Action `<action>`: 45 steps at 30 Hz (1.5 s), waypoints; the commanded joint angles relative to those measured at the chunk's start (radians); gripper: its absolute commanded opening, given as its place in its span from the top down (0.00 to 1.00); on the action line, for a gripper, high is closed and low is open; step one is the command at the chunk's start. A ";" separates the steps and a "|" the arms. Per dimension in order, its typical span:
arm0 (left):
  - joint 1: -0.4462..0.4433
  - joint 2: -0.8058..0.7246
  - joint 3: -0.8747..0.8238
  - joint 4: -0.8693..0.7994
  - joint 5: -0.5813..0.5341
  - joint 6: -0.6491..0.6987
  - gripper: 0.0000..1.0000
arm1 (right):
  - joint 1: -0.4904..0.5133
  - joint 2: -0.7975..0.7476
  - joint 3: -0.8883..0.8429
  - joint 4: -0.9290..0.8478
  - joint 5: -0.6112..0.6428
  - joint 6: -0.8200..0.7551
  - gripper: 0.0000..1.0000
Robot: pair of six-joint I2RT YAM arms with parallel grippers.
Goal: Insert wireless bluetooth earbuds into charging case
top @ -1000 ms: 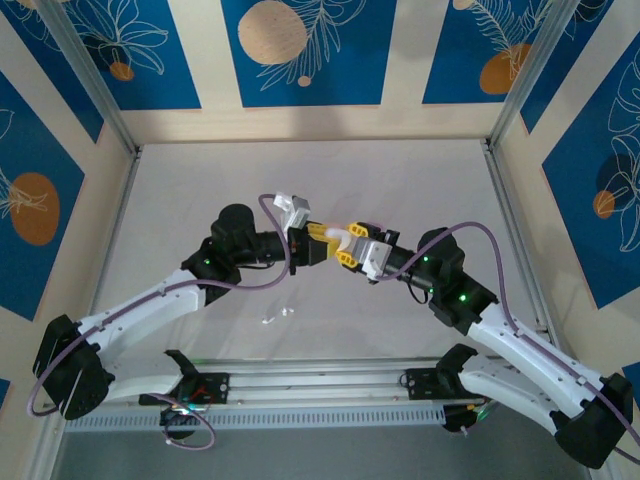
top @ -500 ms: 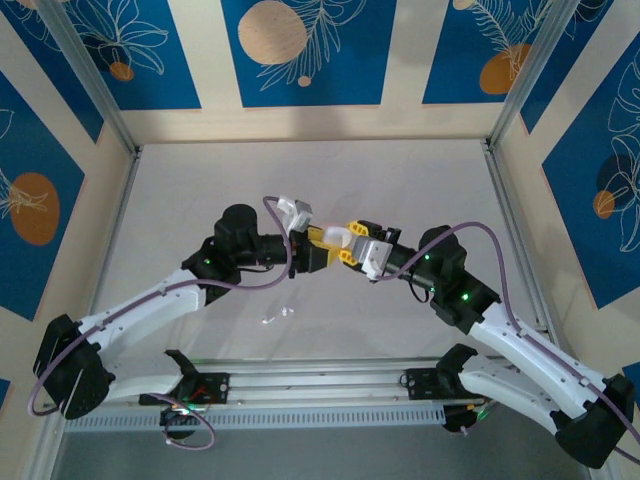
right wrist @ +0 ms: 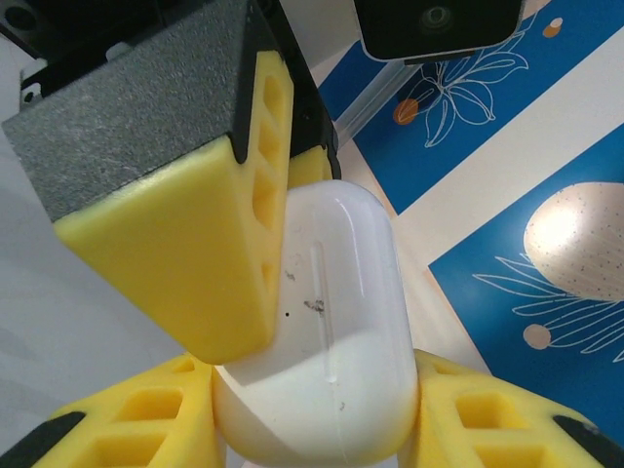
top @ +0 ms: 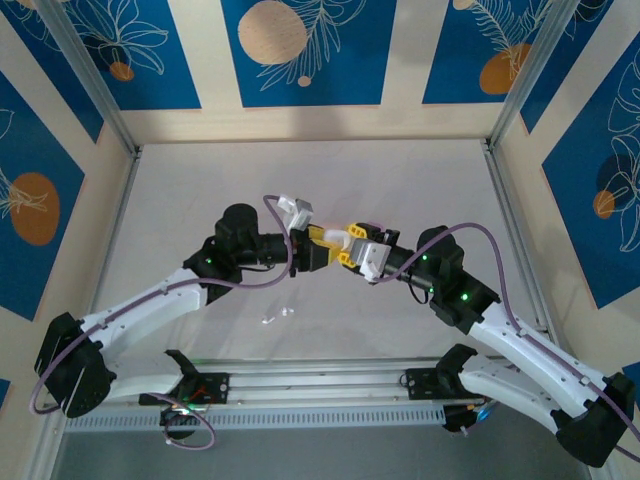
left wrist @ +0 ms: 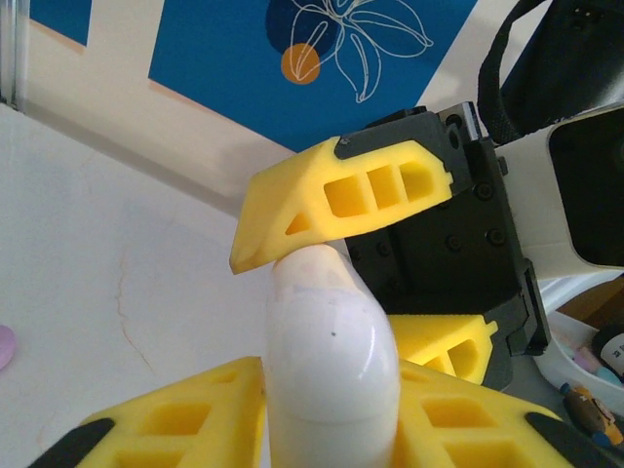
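Both arms meet above table middle. Right gripper clamps white case, left gripper part open around it, lifted between them.

Pale grey-white tabletop – flat, evenly lit. Cream walls on left, far, right sides, each with deep-blue panels bearing white line-drawn leaves, orange discs. Silver aluminium posts at far corners – ribbed aluminium rail along near edge.

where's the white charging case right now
The white charging case hangs above the middle of the table in the top view, clamped in the right gripper, with the left gripper part open around it.
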 commanded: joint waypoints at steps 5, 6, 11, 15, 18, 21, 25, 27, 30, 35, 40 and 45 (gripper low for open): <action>-0.001 0.019 0.044 0.013 0.025 -0.010 0.70 | 0.010 0.001 0.036 0.012 0.009 -0.022 0.61; -0.001 0.021 0.042 0.020 0.023 -0.012 0.69 | 0.010 0.001 0.035 0.010 0.009 -0.023 0.60; -0.001 0.024 0.043 0.024 0.025 -0.016 0.68 | 0.010 0.001 0.034 0.010 0.012 -0.029 0.60; -0.001 0.025 0.050 0.006 0.032 -0.008 0.77 | 0.010 -0.001 0.036 0.011 0.008 -0.024 0.60; -0.001 0.021 0.047 0.008 0.017 -0.007 0.78 | 0.011 0.000 0.034 0.005 0.009 -0.031 0.60; -0.001 0.018 0.047 0.013 0.020 -0.003 0.83 | 0.013 0.001 0.035 -0.012 0.001 -0.039 0.58; -0.001 0.009 0.030 0.033 0.014 0.017 0.87 | 0.001 -0.001 0.079 -0.087 -0.034 0.057 0.49; -0.001 -0.003 0.000 0.084 0.003 0.031 0.88 | -0.033 0.000 0.125 -0.165 -0.110 0.169 0.43; -0.001 -0.029 -0.077 0.225 -0.040 0.047 0.91 | -0.122 0.021 0.207 -0.264 -0.261 0.413 0.39; -0.001 -0.045 -0.191 0.493 -0.095 0.088 0.93 | -0.235 0.082 0.310 -0.373 -0.492 0.713 0.37; -0.001 -0.037 -0.211 0.562 -0.087 0.109 0.93 | -0.274 0.191 0.435 -0.469 -0.600 0.854 0.37; -0.001 -0.036 -0.215 0.581 -0.080 0.101 0.93 | -0.274 0.269 0.485 -0.520 -0.629 0.862 0.37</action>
